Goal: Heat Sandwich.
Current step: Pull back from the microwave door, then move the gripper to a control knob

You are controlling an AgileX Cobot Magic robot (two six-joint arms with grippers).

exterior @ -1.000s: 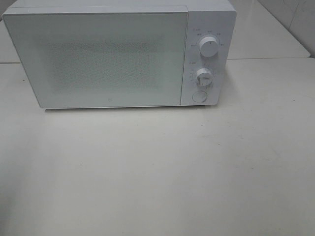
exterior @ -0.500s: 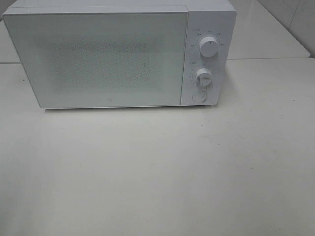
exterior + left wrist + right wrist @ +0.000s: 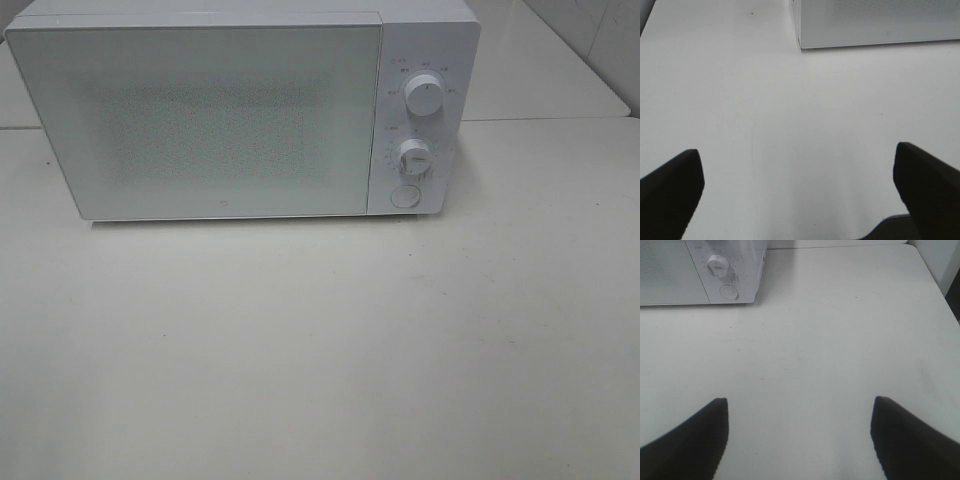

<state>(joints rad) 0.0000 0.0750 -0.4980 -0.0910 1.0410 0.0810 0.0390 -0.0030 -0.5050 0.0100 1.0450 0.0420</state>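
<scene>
I cannot place the sandwich from any view. Microwave, upper left of the overhead frame: door shut, two knobs at its right. Table in front. Left claw and right claw: fingers apart, holding nothing.

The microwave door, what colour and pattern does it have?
The door is white with fine speckled mesh; best in the exterior high view.

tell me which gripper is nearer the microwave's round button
Right. The right gripper faces the round button at the microwave's control end; the left gripper is off the opposite end, seeing only the door corner.
</scene>
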